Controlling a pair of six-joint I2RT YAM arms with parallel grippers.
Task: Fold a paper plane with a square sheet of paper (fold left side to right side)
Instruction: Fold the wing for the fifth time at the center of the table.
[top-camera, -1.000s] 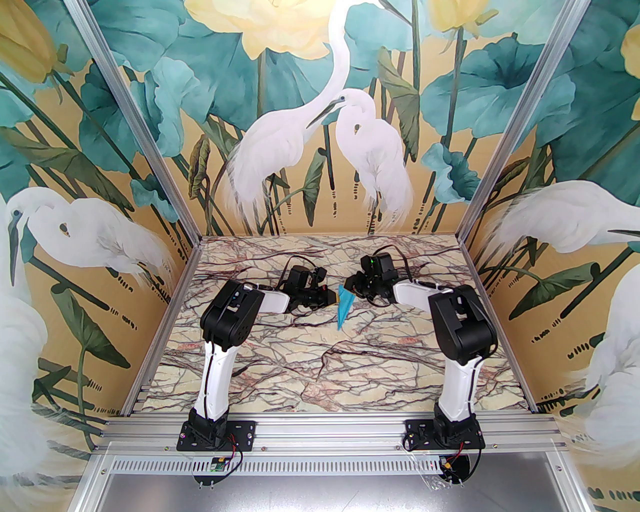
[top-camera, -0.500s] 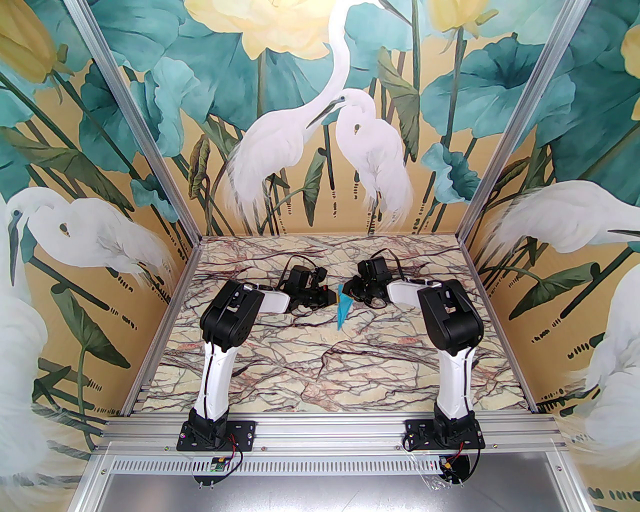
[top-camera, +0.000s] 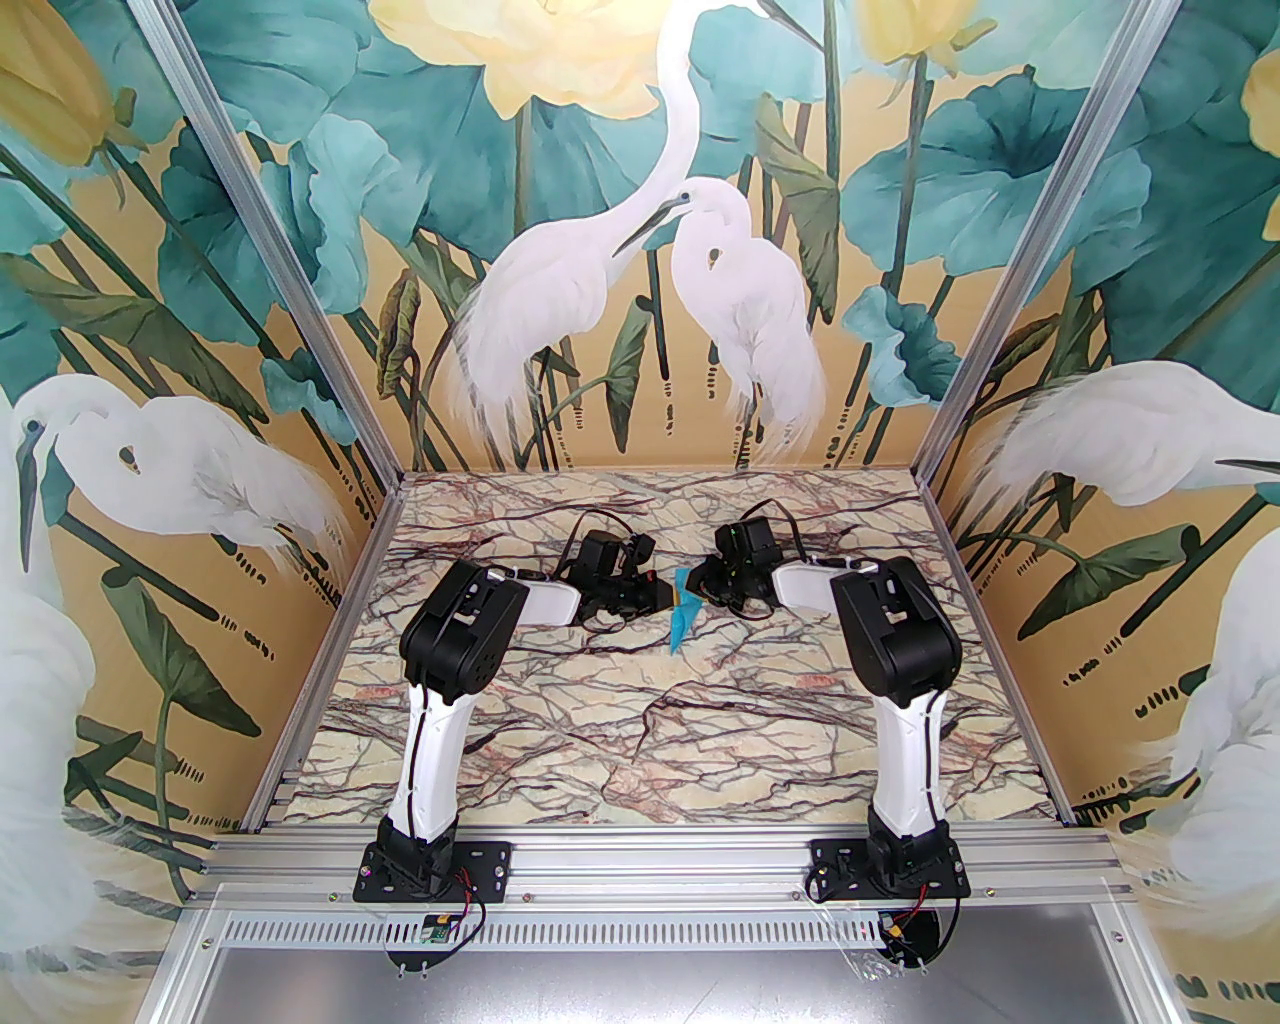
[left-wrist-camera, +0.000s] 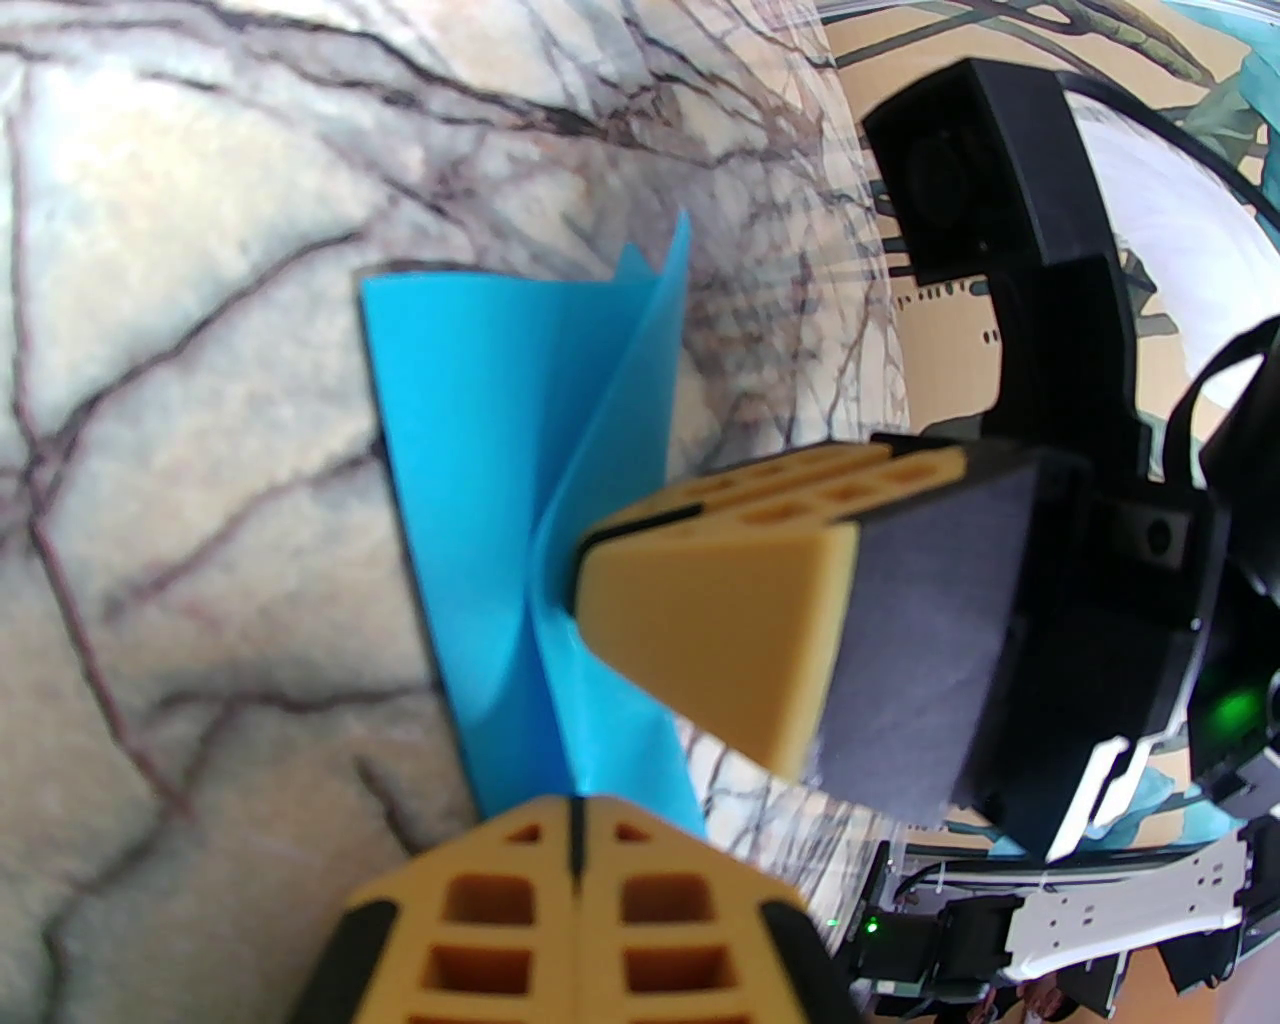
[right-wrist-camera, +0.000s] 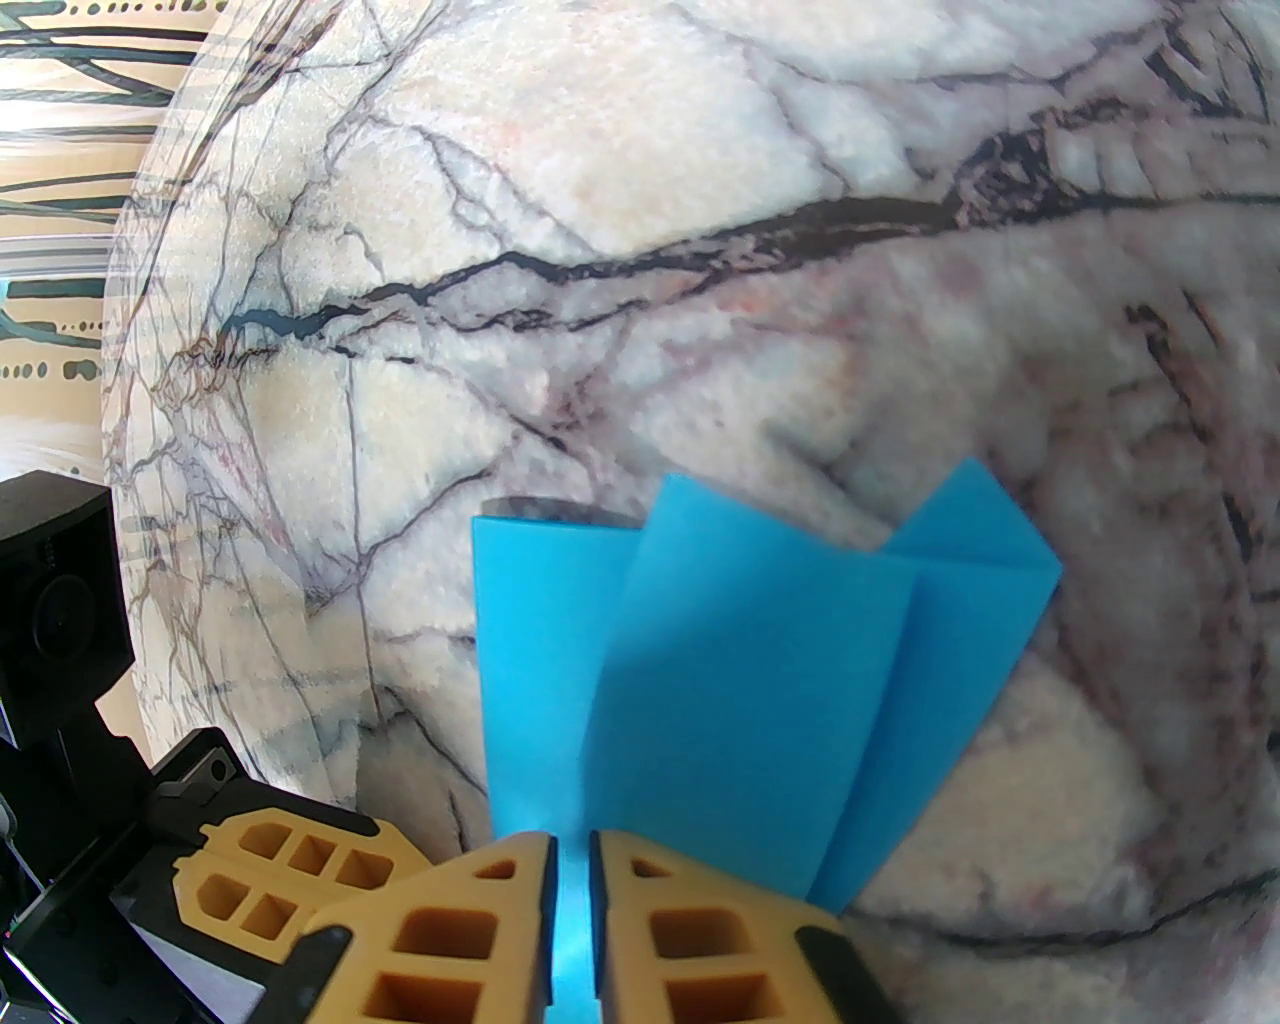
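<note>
**A:** Start at the left. What is the left gripper (top-camera: 665, 598) doing?

**B:** It sits low over the table (top-camera: 560, 720), reaching toward the middle. In the left wrist view its fingers (left-wrist-camera: 500, 900) are pressed together with only a thin dark seam between them. The paper (left-wrist-camera: 470, 420) comes out right at their tips, so it is pinching the paper.

**A:** And where is the paper?

**B:** Mid-table, toward the far side, between the two grippers. From above it is a slim blue sliver pointing toward the near edge. Whether its lower tip touches the table I cannot tell. Up close it is folded in layers, with flaps spreading apart away from the fingers.

**A:** The right gripper (top-camera: 692, 588)?

**B:** It comes in from the other side, its tips just beside the left ones. In the right wrist view its fingers (right-wrist-camera: 690, 930) are nearly together, with a narrow strip of blue clamped in the gap. It grips the paper too. One of its fingers also shows in the left wrist view, touching the paper.
</note>
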